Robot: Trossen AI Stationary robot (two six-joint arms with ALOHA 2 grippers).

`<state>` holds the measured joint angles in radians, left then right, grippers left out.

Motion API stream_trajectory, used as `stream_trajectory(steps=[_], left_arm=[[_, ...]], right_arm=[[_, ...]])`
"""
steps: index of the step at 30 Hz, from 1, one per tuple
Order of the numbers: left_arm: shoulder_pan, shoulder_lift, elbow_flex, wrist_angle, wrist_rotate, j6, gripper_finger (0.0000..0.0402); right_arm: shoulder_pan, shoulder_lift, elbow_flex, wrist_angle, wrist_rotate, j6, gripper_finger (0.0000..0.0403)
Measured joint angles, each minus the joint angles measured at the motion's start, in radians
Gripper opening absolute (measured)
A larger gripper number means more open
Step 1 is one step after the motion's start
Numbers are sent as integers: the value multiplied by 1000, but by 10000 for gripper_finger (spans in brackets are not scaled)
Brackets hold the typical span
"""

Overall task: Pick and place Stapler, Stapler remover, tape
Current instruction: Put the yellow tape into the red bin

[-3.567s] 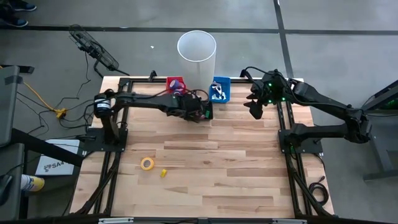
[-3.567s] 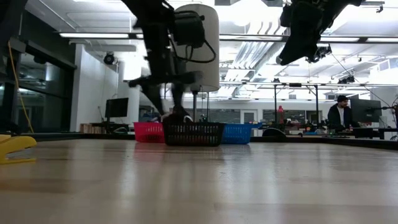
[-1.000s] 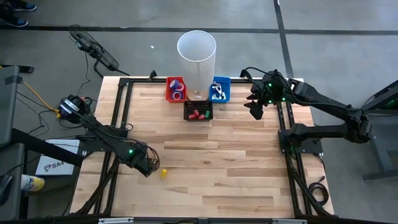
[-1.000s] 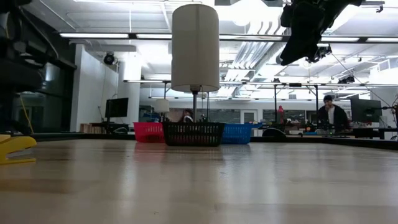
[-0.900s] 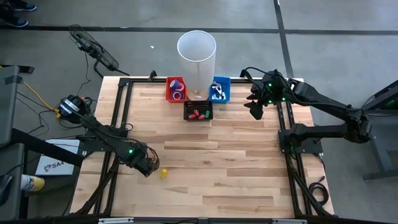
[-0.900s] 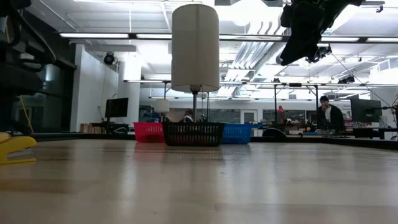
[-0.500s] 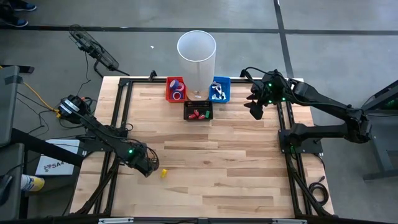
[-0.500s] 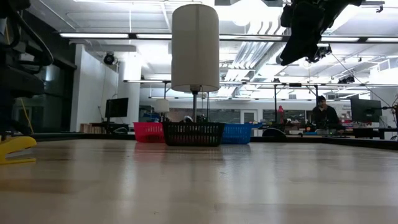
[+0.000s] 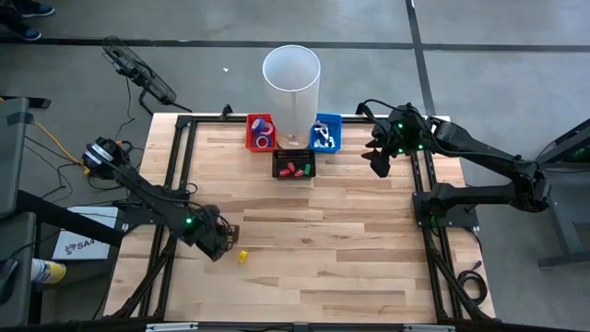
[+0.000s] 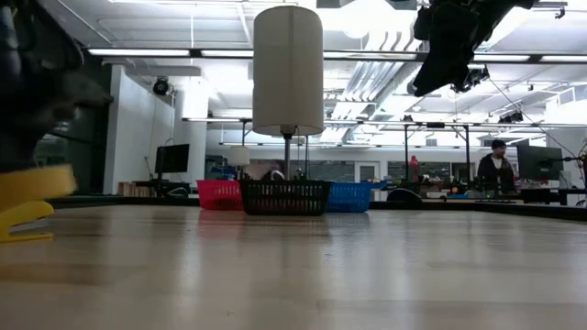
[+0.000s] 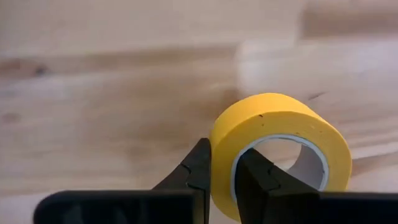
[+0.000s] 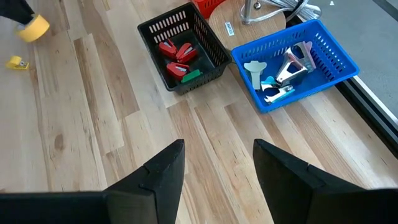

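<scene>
The yellow tape (image 11: 280, 152) is pinched through its wall by the left gripper (image 11: 222, 171) at the table's (image 9: 350, 249) near left; in the high view the roll is hidden under the arm. Farther off, the right gripper (image 12: 214, 165) is held half-spread and empty above the far right, near the black basket (image 12: 186, 53) and blue basket (image 12: 298, 62), whose contents are only partly made out.

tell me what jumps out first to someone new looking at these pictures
The yellow tape roll stands out: the left gripper has shut on its wall, near the table's left front. At the far edge sit a red basket, a black basket and a blue basket by a tall white cylinder.
</scene>
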<state>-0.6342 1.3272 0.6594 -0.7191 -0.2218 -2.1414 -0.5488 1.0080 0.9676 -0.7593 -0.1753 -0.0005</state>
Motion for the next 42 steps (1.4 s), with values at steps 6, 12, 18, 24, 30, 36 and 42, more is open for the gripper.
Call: stream_trajectory(steps=[6, 12, 18, 24, 30, 36, 42], left_arm=[[1, -108, 0, -61, -239, -68, 35], [92, -181, 0, -92, -305, 18, 35], [250, -215, 0, -76, -304, 208, 35], [452, -216, 0, 24, -310, 412, 35], [679, -210, 0, 158, -320, 623, 35], [892, -210, 0, 290, -328, 802, 35], [1088, -203, 0, 442, -232, 991, 35]], right_arm=[[0, 0, 0, 0, 2, 0, 181], [0, 0, 0, 0, 7, 0, 181], [0, 0, 0, 1, 8, 0, 181], [0, 0, 0, 23, 41, 0, 181], [0, 0, 0, 27, 64, 8, 181], [0, 0, 0, 27, 92, 39, 181], [0, 0, 0, 28, 118, 73, 181]])
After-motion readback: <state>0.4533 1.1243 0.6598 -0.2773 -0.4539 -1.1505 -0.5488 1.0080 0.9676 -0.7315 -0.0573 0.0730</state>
